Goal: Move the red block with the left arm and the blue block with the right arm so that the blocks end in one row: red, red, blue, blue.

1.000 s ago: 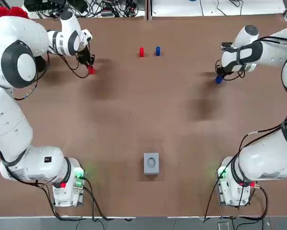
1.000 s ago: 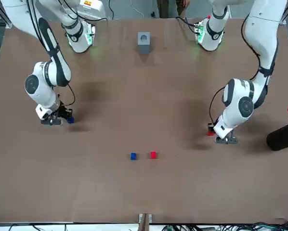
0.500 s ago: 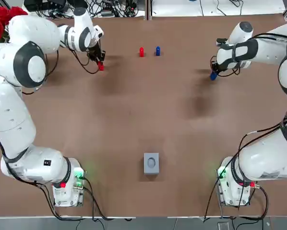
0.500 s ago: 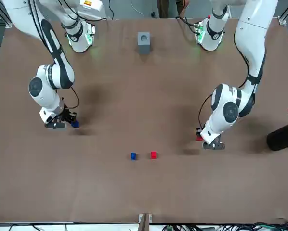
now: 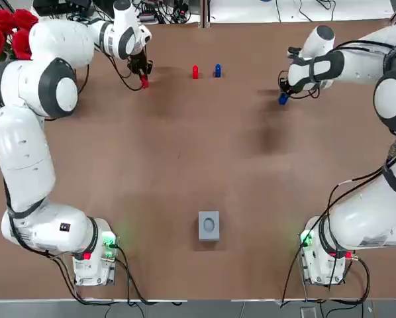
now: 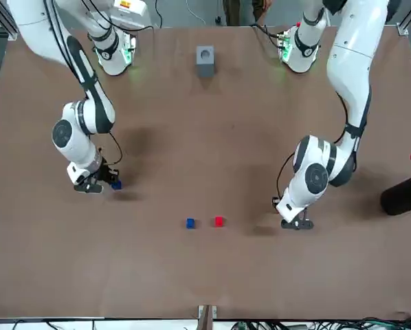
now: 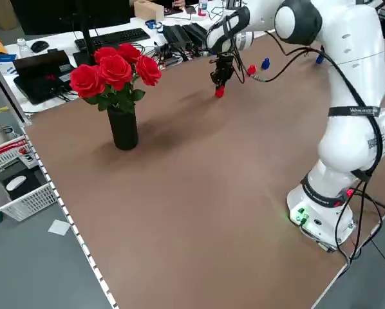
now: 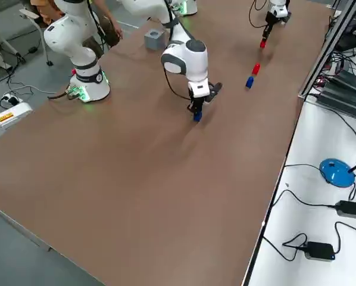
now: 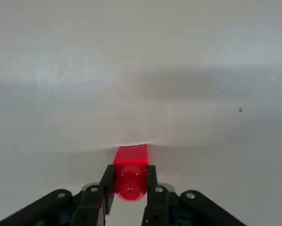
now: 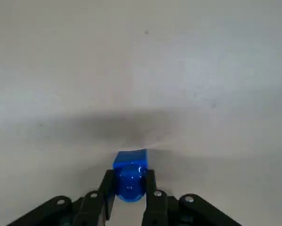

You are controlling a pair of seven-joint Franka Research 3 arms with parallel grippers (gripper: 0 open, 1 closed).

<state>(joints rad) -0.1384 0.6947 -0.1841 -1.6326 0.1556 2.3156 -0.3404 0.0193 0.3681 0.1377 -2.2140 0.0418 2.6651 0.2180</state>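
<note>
left tool (image 5: 144, 77) closed on the held red block (image 5: 144, 82), one finger (image 9: 106, 181) on each side of it, seen clearly in the left wrist view. block upright and low over the table (image 5: 185, 152), at the far side, left of the middle in the top view. not possible to tell whether its lower end touches the surface.

right tool (image 5: 284, 95) closed in the same way on the held blue block (image 5: 283, 99), also upright and low, at the far right part of the table and a little nearer to the robot than the left one. contact with the table again not possible to tell.

between the two tools, near the far edge, the standing red block (image 5: 195, 71) and the standing blue block (image 5: 217, 69), just beside each other with a small gap, red toward the left arm, blue toward the right arm. held red block near this pair on its left, held blue block farther off on its right.

nearer to the arm bases, in the middle, a small grey box (image 5: 208, 225). at the far left corner, red roses (image 7: 115, 71) in a black vase (image 7: 123, 129).
</note>
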